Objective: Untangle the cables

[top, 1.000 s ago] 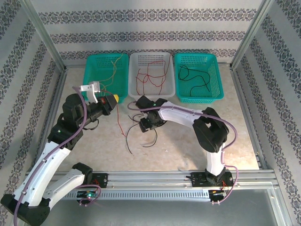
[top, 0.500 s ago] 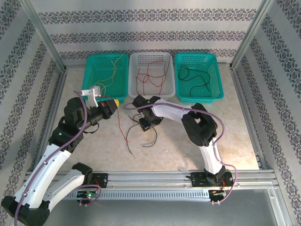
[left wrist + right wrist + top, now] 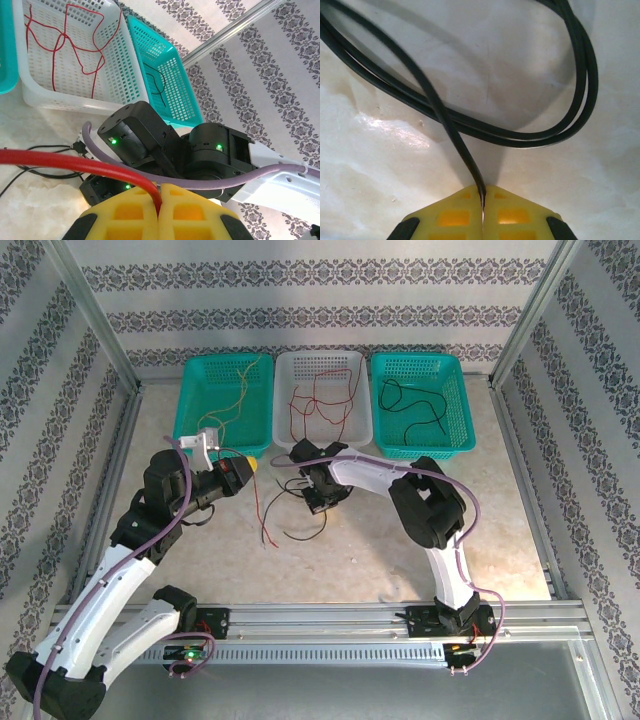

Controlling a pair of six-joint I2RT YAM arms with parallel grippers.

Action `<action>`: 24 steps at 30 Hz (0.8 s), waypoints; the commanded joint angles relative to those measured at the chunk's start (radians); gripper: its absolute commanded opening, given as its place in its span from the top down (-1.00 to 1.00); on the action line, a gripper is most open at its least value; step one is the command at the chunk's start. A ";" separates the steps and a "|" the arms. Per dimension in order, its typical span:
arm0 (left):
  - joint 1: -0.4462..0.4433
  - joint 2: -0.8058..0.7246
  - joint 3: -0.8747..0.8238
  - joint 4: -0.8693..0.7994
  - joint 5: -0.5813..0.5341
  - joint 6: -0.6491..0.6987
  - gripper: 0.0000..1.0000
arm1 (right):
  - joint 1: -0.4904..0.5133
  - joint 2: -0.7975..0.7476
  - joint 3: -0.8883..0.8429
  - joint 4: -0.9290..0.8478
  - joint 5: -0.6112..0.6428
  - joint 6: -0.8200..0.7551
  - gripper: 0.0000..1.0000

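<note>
R hand (image 3: 483, 196) just snapped shut, pinching black cable (image 3: 438, 111); L hand (image 3: 160, 196) clamps red cable (image 3: 75, 161).

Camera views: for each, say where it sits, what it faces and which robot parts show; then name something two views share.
Top external: above and behind the arms, looking down on the table; left arm and right arm show.
Left wrist: on the left wrist, facing the right arm and white basket; left tool shut on a red cable.
Right wrist: on the right wrist, facing down at the table; right tool shut on a black cable.
Shared: white basket, in top external and left wrist.
</note>
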 commanded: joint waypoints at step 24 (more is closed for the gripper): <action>-0.015 0.138 -0.134 0.300 0.069 -0.128 1.00 | -0.044 -0.754 -0.206 0.076 0.205 0.209 1.00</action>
